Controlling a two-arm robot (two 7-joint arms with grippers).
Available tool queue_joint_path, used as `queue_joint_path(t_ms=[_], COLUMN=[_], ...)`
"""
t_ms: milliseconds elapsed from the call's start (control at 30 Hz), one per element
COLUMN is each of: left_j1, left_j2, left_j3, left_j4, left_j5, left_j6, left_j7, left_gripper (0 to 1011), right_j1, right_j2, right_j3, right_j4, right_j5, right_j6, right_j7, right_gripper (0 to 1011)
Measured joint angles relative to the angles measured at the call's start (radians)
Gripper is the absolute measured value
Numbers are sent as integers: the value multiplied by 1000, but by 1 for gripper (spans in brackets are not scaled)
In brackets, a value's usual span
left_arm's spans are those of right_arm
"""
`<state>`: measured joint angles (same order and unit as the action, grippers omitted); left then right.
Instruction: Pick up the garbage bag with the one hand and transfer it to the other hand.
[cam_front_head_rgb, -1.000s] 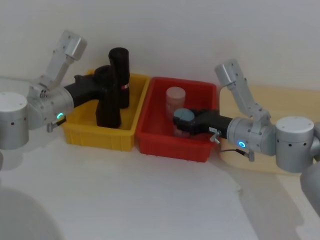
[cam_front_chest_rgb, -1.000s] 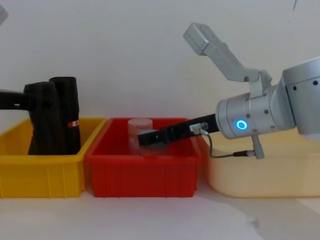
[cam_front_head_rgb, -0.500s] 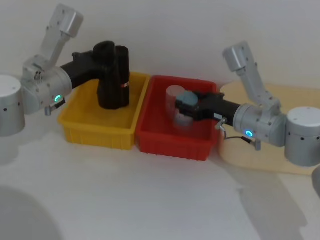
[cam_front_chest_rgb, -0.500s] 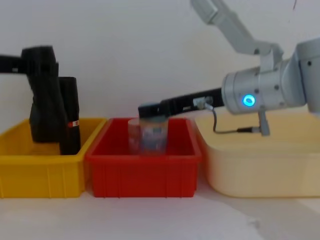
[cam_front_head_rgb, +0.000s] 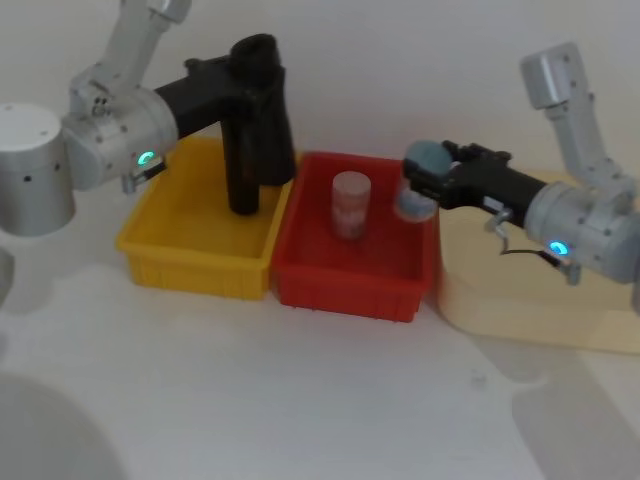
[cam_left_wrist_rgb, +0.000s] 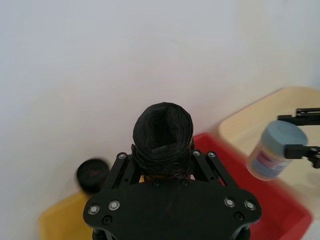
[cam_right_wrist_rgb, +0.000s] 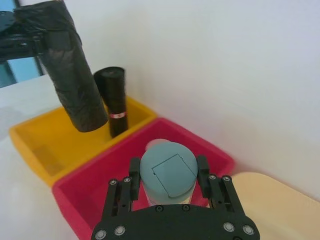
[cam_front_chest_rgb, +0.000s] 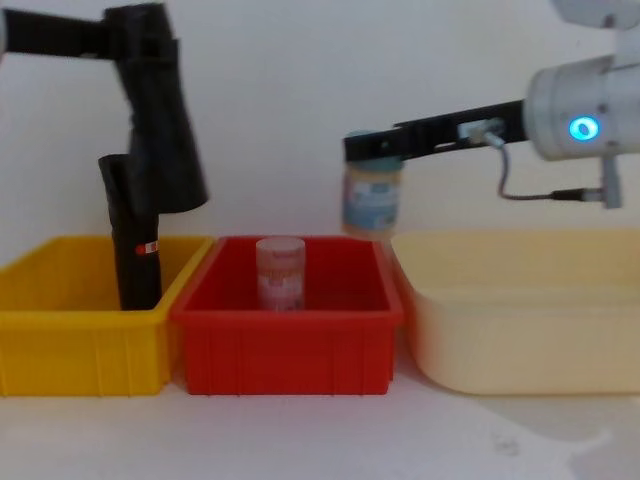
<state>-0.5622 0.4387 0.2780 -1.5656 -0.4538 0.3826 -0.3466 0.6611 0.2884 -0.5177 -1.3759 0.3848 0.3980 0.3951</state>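
The garbage bag (cam_front_head_rgb: 262, 120), a thick plain black roll, hangs slightly tilted above the yellow bin (cam_front_head_rgb: 190, 260). My left gripper (cam_front_head_rgb: 250, 68), on the teal-lit arm, is shut on its upper end. From the chest the garbage bag (cam_front_chest_rgb: 160, 120) shows well above the bin rim, with the left gripper (cam_front_chest_rgb: 138, 35) at its top. The left wrist view looks down on the bag's end (cam_left_wrist_rgb: 162, 130). My right gripper (cam_front_head_rgb: 428, 168), on the blue-lit arm, is shut on a blue-lidded jar (cam_front_chest_rgb: 372, 198) over the gap between red bin and cream tub.
A slimmer black roll (cam_front_chest_rgb: 128, 245) with a red-and-white band stands in the yellow bin. The red bin (cam_front_chest_rgb: 285, 340) holds a clear jar (cam_front_chest_rgb: 280, 272). A cream tub (cam_front_chest_rgb: 520, 320) sits at the right. White tabletop lies in front, a wall close behind.
My left gripper has lifted the garbage bag up out of the yellow bin and toward the right. My right gripper has raised the jar out of the red bin, rightward.
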Motion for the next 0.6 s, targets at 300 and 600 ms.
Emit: queue_joint_path(t_ms=[300, 600], left_j1=[-91, -181], left_j2=[-61, -143], left_j3=[82, 160], left_j4=[51, 163], left_j5=[-4, -3], left_j6=[6, -3], left_j7=[-52, -95], left_gripper=[365, 365], right_j1=[-85, -152], right_j2=[76, 130], right_j3=[89, 161], right_j4=[-138, -220], right_j5=[7, 13], right_j6=[52, 86], right_j7=[-74, -117], right_gripper=[648, 648])
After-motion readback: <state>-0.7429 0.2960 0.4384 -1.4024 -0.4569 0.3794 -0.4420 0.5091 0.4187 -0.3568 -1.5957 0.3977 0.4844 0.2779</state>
